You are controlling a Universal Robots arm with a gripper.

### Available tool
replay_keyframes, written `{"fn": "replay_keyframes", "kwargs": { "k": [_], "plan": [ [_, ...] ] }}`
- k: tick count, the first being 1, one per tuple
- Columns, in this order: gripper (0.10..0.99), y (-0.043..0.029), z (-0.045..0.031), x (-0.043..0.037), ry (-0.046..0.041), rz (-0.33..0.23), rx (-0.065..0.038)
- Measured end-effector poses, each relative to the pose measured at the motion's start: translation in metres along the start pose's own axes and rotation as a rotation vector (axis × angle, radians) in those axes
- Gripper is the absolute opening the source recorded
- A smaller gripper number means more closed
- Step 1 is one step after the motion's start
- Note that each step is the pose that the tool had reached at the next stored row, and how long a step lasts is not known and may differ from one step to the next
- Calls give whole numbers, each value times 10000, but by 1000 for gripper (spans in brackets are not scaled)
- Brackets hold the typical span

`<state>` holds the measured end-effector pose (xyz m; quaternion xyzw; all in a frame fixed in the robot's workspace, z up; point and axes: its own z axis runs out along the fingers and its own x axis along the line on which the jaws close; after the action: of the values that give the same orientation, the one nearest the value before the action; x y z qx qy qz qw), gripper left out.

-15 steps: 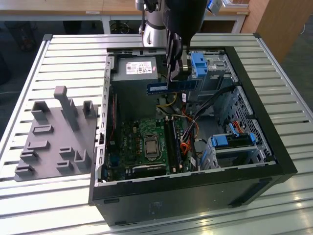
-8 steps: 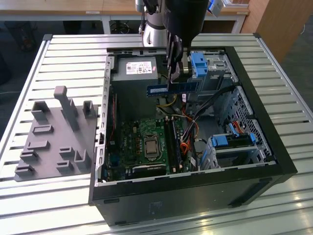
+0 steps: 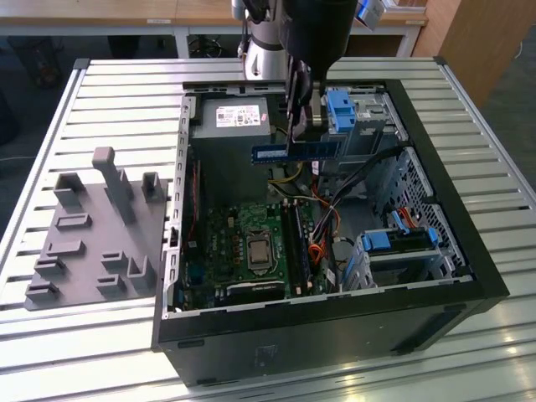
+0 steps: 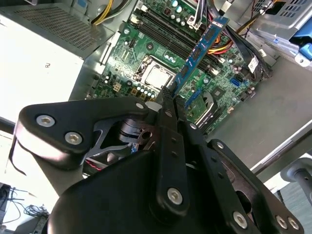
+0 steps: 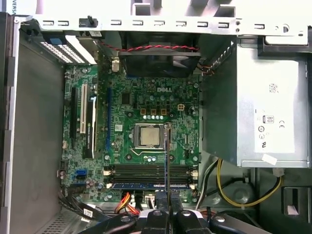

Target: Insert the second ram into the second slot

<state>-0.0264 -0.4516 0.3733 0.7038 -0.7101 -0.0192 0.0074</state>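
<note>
arm (image 3: 266,38) cut off, middle of second ram (image 3: 272,153) behind fingers (image 3: 291,100)

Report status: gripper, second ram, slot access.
Gripper shut on second ram. Ram held level above motherboard, not seated. Cables beside RAM slots, none across them.

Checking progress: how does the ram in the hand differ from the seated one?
The held ram hangs over the case, clamped in the hand; the seated ram sits among the slots. The held ram lies crosswise to those slots; the seated ram runs along them. Both are thin blue sticks.
</note>
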Motion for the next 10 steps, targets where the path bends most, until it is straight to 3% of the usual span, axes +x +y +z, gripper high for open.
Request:
{"fn": "replay_keyframes", "kwargs": {
  "k": [10],
  "plan": [
    [137, 0, 0, 0, -16, 417, 7]
  ]
}}
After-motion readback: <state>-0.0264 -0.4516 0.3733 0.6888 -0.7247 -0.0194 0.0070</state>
